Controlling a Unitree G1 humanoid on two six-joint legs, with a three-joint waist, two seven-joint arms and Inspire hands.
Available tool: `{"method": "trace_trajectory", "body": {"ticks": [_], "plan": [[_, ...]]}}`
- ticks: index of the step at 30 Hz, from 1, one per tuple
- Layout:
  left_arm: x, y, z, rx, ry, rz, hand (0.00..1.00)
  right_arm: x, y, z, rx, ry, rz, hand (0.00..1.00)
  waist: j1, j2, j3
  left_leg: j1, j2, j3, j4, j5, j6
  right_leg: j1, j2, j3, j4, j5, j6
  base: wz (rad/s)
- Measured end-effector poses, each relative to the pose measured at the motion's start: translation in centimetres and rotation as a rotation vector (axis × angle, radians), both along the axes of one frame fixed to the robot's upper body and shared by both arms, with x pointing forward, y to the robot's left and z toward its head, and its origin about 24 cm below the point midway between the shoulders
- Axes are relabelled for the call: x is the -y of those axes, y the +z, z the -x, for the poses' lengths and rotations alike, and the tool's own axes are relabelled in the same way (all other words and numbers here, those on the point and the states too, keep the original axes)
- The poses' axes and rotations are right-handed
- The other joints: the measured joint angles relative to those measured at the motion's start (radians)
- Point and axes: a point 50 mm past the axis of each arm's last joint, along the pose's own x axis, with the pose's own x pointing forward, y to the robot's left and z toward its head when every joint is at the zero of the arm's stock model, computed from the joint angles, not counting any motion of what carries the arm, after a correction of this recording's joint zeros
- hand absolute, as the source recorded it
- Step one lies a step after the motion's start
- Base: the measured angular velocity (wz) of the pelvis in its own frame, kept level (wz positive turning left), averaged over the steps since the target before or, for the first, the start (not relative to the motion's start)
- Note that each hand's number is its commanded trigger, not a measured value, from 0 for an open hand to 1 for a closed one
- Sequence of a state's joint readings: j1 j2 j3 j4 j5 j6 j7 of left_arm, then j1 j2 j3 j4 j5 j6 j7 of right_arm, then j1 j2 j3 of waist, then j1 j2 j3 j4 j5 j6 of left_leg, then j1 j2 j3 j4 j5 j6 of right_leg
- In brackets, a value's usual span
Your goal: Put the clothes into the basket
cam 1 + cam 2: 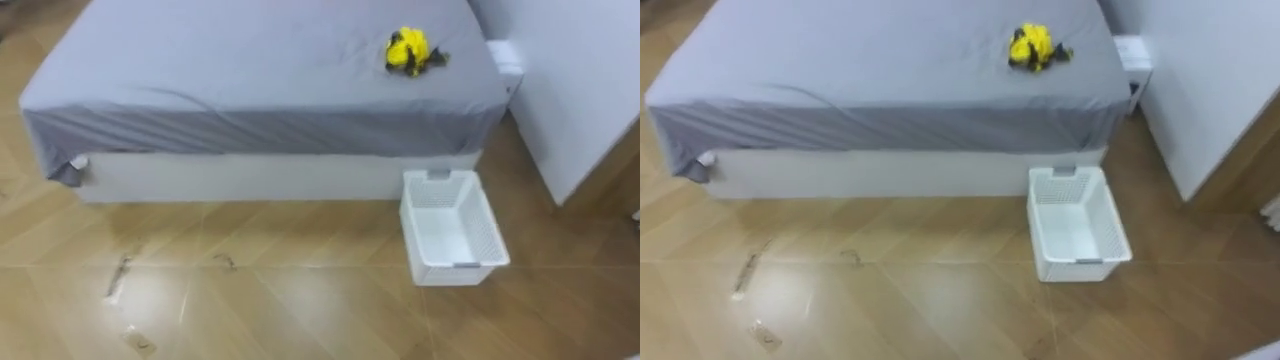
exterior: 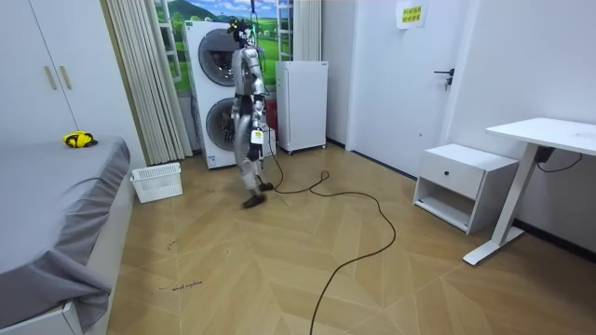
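Observation:
A crumpled yellow and black garment point(image 1: 412, 51) point(image 1: 1034, 47) lies on the grey-sheeted bed point(image 1: 250, 60), near its far right corner. A white slatted basket point(image 1: 409, 215) point(image 1: 1034, 215) stands on the wooden floor just in front of the bed's right end, with nothing in it. In the room view I stand by the stacked washing machines point(image 2: 212, 93), a few steps from the basket point(image 2: 156, 181) and the bed point(image 2: 47, 205), where the garment point(image 2: 80, 140) rests. My arms hang at my sides there; a hand point(image 2: 257, 137) is too small to read.
A white wardrobe side point(image 1: 580, 90) rises right of the basket, and a small white stand point(image 1: 505, 55) sits at the bed's corner. A white cabinet point(image 2: 303, 104), a bedside table point(image 2: 463, 181) and a desk point(image 2: 549, 140) line the room. Open wooden floor lies before the bed.

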State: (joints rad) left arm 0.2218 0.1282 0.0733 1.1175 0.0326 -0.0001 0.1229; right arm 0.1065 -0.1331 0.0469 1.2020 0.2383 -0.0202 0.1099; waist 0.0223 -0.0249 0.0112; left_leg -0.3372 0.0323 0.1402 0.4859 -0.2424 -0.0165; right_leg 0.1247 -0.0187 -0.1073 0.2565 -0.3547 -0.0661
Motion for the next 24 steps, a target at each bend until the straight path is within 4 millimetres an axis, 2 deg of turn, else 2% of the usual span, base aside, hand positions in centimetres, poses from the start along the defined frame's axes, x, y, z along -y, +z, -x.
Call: {"method": "trace_trajectory", "body": {"ticks": [1, 2, 3, 4, 5, 6, 7, 8, 9, 10, 11, 12, 13, 14, 15, 16, 17, 18, 19, 20, 21, 22, 23, 24], "plan": [[0.0, 0.0, 0.7, -0.016, 0.005, -0.002, 0.0, 0.0, 0.0, 0.0, -0.002, 0.012, 0.005, 0.0, 0.011, 0.006, 0.003, -0.04, -0.005, 0.0, -0.096, 0.082, 0.004, 0.014, -0.01, 0.002, -0.002, -0.014, 0.005, -0.43], [-0.1, 0.0, 1.0, -0.025, 0.007, -0.003, 0.0, -0.1, 0.0, 0.0, -0.004, 0.017, 0.006, 0.0, 0.014, 0.002, 0.001, -0.055, -0.006, 0.0, -0.133, 0.118, 0.004, 0.022, -0.017, 0.005, -0.003, -0.021, 0.012, -0.39], [-0.1, 0.0, 1.5, -0.036, 0.009, -0.002, 0.0, 0.0, 0.0, 0.1, -0.009, 0.031, 0.011, 0.0, 0.013, 0.001, 0.0019, -0.073, -0.006, 0.003, -0.191, 0.186, 0.009, 0.045, -0.026, 0.014, -0.013, -0.04, 0.022, -0.29], [0.0, 0.0, 1.6, -0.037, 0.009, 0.002, 0.0, 0.0, 0.0, 0.3, -0.015, 0.035, 0.016, 0.0, 0.014, -0.007, 0.0033, -0.08, -0.011, 0.02, -0.204, 0.252, 0.027, 0.069, -0.042, 0.028, -0.024, -0.059, 0.038, -0.23], [0.0, 0.0, 1.6, -0.036, 0.009, 0.007, 0.0, 0.1, 0.0, 0.3, -0.017, 0.036, 0.022, 0.0, 0.013, -0.013, 0.0, -0.085, -0.021, 0.031, -0.196, 0.282, 0.038, 0.072, -0.057, 0.04, -0.025, -0.072, 0.044, -0.14], [0.2, -0.1, 1.5, -0.028, 0.007, 0.018, 0.0, 0.4, 0.1, 0.1, -0.009, 0.019, 0.036, 0.0, 0.007, -0.024, -0.0115, -0.098, -0.046, 0.054, -0.156, 0.289, 0.071, 0.078, -0.088, 0.06, -0.028, -0.087, 0.059, -0.06], [0.3, -0.1, 0.8, -0.009, 0.004, 0.024, 0.0, 0.6, 0.1, 0.1, -0.006, 0.003, 0.054, 0.0, -0.002, -0.04, -0.0067, -0.112, -0.06, 0.08, -0.084, 0.242, 0.082, 0.087, -0.118, 0.068, -0.03, -0.086, 0.071, -0.07], [0.2, -0.1, 0.5, -0.001, 0.002, 0.024, 0.0, 0.7, 0.1, -0.1, -0.001, 0.004, 0.061, 0.0, -0.001, -0.04, -0.0042, -0.12, -0.058, 0.085, -0.044, 0.211, 0.087, 0.09, -0.124, 0.074, -0.022, -0.075, 0.091, -0.27], [0.0, 0.0, 0.1, 0.011, 0.002, 0.017, 0.0, 0.7, 0.2, -0.5, 0.008, 0.006, 0.068, 0.0, 0.011, -0.035, 0.0009, -0.134, -0.036, 0.103, 0.067, 0.151, 0.109, 0.096, -0.133, 0.082, 0.02, -0.048, 0.123, -0.48], [-0.5, 0.1, 0.1, 0.016, 0.007, 0.008, 0.0, 0.5, 0.2, -0.7, 0.013, 0.002, 0.075, 0.0, 0.022, -0.032, 0.0181, -0.156, -0.032, 0.128, 0.18, 0.109, 0.11, 0.11, -0.143, 0.102, 0.111, -0.024, 0.133, -0.41], [-0.6, 0.2, 0.1, 0.021, 0.005, 0.004, 0.0, 0.6, 0.2, -0.3, 0.007, -0.003, 0.083, 0.0, 0.021, -0.038, 0.0088, -0.146, -0.047, 0.132, 0.134, 0.109, 0.102, 0.095, -0.15, 0.101, 0.183, -0.015, 0.133, 0.04], [-0.7, 0.3, -1.1, 0.053, -0.001, -0.001, 0.0, 1.3, 0.3, -0.1, -0.001, -0.005, 0.106, 0.0, 0.004, -0.029, -0.0045, -0.116, -0.064, 0.137, 0.093, 0.08, 0.129, 0.043, -0.168, 0.063, 0.36, 0.018, 0.148, 0.34], [-1.2, 0.5, -2.1, 0.078, 0.002, -0.021, 0.0, 1.4, 0.3, -0.1, -0.001, -0.006, 0.116, 0.0, 0.011, -0.043, -0.004, -0.064, -0.084, 0.157, 0.104, 0.022, 0.146, -0.006, -0.199, 0.043, 0.535, 0.126, 0.148, 0.31], [-1.2, 0.5, -2.6, 0.089, 0.0, -0.025, 0.0, 1.6, 0.4, -0.3, 0.009, -0.012, 0.124, 0.0, 0.017, -0.035, -0.0046, -0.034, -0.085, 0.157, 0.096, 0.002, 0.149, -0.032, -0.203, 0.043, 0.596, 0.21, 0.138, -0.16], [-1.0, 0.6, -3.6, 0.116, -0.002, -0.028, 0.0, 1.9, 0.7, -1.2, 0.05, -0.025, 0.138, 0.0, 0.041, -0.006, -0.0017, 0.032, -0.074, 0.149, 0.06, -0.022, 0.144, -0.107, -0.196, 0.036, 0.703, 0.219, 0.114, -0.45], [-0.9, 0.7, -4.4, 0.134, -0.001, -0.038, 0.0, 1.9, 1.1, -2.6, 0.102, -0.019, 0.141, 0.0, 0.052, 0.016, 0.0045, 0.106, -0.064, 0.126, -0.002, -0.026, 0.138, -0.191, -0.166, 0.0, 0.762, 0.13, 0.078, -0.47], [-0.9, 0.7, -4.5, 0.137, -0.003, -0.041, 0.0, 1.7, 1.2, -3.2, 0.124, -0.012, 0.138, 0.0, 0.052, 0.021, 0.0015, 0.138, -0.062, 0.113, -0.034, -0.023, 0.133, -0.235, -0.149, -0.021, 0.764, 0.095, 0.069, -0.24], [-1.0, 1.0, -5.1, 0.163, -0.014, -0.05, 0.0, 1.2, 1.6, -4.4, 0.181, -0.003, 0.129, 0.0, 0.05, 0.033, -0.0012, 0.205, -0.061, 0.085, -0.094, -0.02, 0.128, -0.307, -0.112, -0.061, 0.719, 0.042, 0.06, 0.07], [-1.0, 1.1, -5.8, 0.191, -0.021, -0.05, 0.0, 0.6, 2.1, -5.7, 0.237, 0.003, 0.116, 0.0, 0.034, 0.031, -0.0009, 0.262, -0.064, 0.052, -0.136, -0.022, 0.125, -0.37, -0.076, -0.095, 0.616, 0.022, 0.054, 0.19], [-0.9, 1.2, -6.3, 0.204, -0.025, -0.048, 0.0, 0.3, 2.3, -6.2, 0.262, 0.005, 0.111, 0.0, 0.031, 0.036, -0.0007, 0.287, -0.064, 0.044, -0.154, -0.025, 0.122, -0.399, -0.056, -0.101, 0.544, 0.023, 0.051, 0.45], [-0.5, 1.3, -7.0, 0.223, -0.048, -0.042, 0.0, 0.0, 2.6, -7.0, 0.292, 0.014, 0.111, 0.0, 0.021, 0.028, 0.0001, 0.335, -0.063, 0.016, -0.183, -0.041, 0.117, -0.441, -0.033, -0.113, 0.385, 0.04, 0.045, 0.62], [0.1, 1.2, -7.1, 0.227, -0.079, -0.026, 0.0, -0.1, 3.0, -7.7, 0.324, 0.021, 0.116, 0.0, 0.013, 0.021, -0.0018, 0.385, -0.063, -0.007, -0.217, -0.052, 0.108, -0.459, -0.028, -0.119, 0.215, 0.095, 0.045, 0.65], [0.5, 1.1, -7.0, 0.224, -0.087, -0.016, 0.0, -0.2, 3.4, -8.3, 0.348, 0.02, 0.121, 0.0, 0.012, 0.019, -0.0001, 0.414, -0.061, -0.011, -0.234, -0.058, 0.102, -0.466, -0.029, -0.121, 0.148, 0.151, 0.039, 0.59], [1.2, 0.9, -6.7, 0.217, -0.092, 0.002, 0.0, -0.2, 4.0, -9.2, 0.4, 0.014, 0.137, 0.0, 0.012, 0.02, -0.0021, 0.468, -0.05, -0.025, -0.262, -0.07, 0.089, -0.465, -0.029, -0.133, 0.043, 0.255, 0.037, 0.39]]}}
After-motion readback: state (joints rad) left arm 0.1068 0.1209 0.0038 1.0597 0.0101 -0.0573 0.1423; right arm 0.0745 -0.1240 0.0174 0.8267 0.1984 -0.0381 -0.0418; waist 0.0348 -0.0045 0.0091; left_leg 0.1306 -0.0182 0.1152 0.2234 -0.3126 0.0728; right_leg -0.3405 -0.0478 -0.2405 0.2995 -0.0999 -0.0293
